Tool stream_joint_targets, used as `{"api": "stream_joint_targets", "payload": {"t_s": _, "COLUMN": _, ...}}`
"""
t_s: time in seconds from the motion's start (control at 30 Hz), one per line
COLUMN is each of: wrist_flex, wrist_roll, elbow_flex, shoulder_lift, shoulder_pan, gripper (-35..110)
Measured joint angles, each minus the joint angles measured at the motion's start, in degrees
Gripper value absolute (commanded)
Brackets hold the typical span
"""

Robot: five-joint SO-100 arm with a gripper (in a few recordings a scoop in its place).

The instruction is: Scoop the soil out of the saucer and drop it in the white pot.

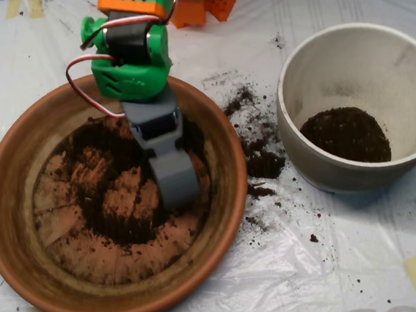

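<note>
Scoop (175,180) sits low in the saucer (8,219), mouth down against the base, right of centre. The shells are parted, but from straight above only its grey back shows, so I cannot tell whether anything is inside.

Soil (126,226) in the saucer: thin and patchy. A dark ring and smears around bare orange streaks, thickest along the upper base near the scoop's neck and in a crescent just below and left of the scoop. No deep pile left.

Pot (405,63) stands right of the saucer, apart from it, with a dark mound of soil on its floor. Spilled crumbs (255,144) lie on the plastic sheet (336,261) between saucer and pot.

Handling, as I judge it:
- Loose, dry-looking, light; fine grains with small clumps. No stiffness, will not hold shape.
- Sheds easily: the spill between the dishes suggests it trickles from any gap during carry.
- A thin layer on a hard flat base gives little to bite; shells would likely skate over the terracotta.

Where to take it: the thicker crescent below-left of the scoop, or the dark band at the upper base. Better to gather grains toward the rim wall, then close on the heap.
</note>
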Motion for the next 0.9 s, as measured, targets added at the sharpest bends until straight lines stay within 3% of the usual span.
{"api": "stream_joint_targets", "payload": {"t_s": 0.27, "wrist_flex": 0.4, "wrist_roll": 0.2, "elbow_flex": -2.5, "shoulder_lift": -3.3, "shoulder_pan": -0.7, "gripper": 38}}
{"api": "stream_joint_targets", "payload": {"t_s": 0.4, "wrist_flex": 0.4, "wrist_roll": 0.2, "elbow_flex": -4.0, "shoulder_lift": -4.7, "shoulder_pan": -0.5, "gripper": 25}}
{"api": "stream_joint_targets", "payload": {"t_s": 0.9, "wrist_flex": -1.2, "wrist_roll": -1.4, "elbow_flex": -3.8, "shoulder_lift": -2.5, "shoulder_pan": 1.1, "gripper": 4}}
